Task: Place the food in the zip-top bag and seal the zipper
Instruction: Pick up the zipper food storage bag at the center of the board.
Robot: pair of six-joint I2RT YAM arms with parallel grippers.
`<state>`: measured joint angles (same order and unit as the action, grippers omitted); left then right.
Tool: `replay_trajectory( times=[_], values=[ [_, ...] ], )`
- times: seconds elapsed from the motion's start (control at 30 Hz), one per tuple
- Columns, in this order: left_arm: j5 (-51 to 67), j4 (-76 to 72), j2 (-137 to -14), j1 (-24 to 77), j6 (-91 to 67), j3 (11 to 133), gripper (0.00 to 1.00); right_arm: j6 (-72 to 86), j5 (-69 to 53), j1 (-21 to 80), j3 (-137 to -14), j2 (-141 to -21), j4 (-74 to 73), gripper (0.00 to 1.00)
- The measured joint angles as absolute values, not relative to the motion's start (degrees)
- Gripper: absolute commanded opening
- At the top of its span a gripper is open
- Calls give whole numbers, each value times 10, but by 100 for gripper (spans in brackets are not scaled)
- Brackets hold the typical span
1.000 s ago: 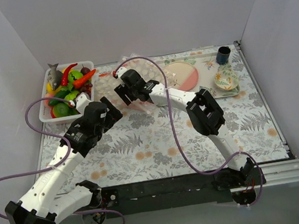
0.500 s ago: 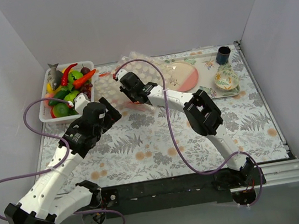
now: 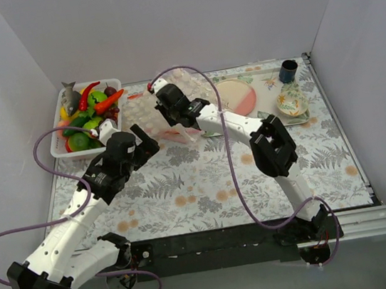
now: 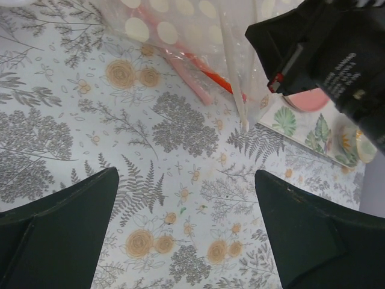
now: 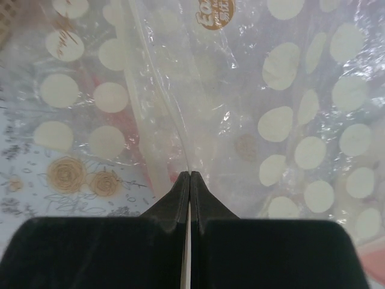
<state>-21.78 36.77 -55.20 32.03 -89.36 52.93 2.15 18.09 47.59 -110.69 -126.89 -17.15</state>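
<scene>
The zip-top bag [image 3: 185, 88], clear with white dots, is at the back centre of the table, partly raised. My right gripper [image 3: 167, 103] is shut on a thin edge of it. In the right wrist view the jaws [image 5: 190, 174] pinch the plastic sheet [image 5: 289, 120]. The red zipper [image 4: 210, 75] shows in the left wrist view, hanging under the bag [image 4: 180, 24] near the cloth. My left gripper [image 3: 146, 140] hovers open just in front of the bag, with only the floral cloth between its fingers [image 4: 186, 223]. The food [image 3: 87, 110] lies piled in the white basket [image 3: 56, 146] at the back left.
A tray at the back right carries a pink plate [image 3: 237, 99], a patterned bowl [image 3: 291, 102] and a dark cup [image 3: 288, 71]. White walls close in the left, back and right sides. A purple cable loops above the right arm.
My right gripper has closed on the bag's edge and shifted back and up, lifting the plastic. The left arm has barely moved.
</scene>
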Motion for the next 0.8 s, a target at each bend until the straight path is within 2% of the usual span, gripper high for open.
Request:
replay_trajectory(
  times=[0.2,0.4,0.6,0.8],
  values=[
    [-180,291,-541,320,-889,491,98,98,142,476,-1067,-1155,-200,1],
    [-143,190,-517,320,-889,443,95,184,84,476,-941,-1040,-209,1],
    [-119,111,-505,320,-889,416,83,238,46,476,-869,-1007,-215,1],
    [-102,62,-538,319,-894,397,69,271,25,476,-858,-979,-222,1]
  ],
)
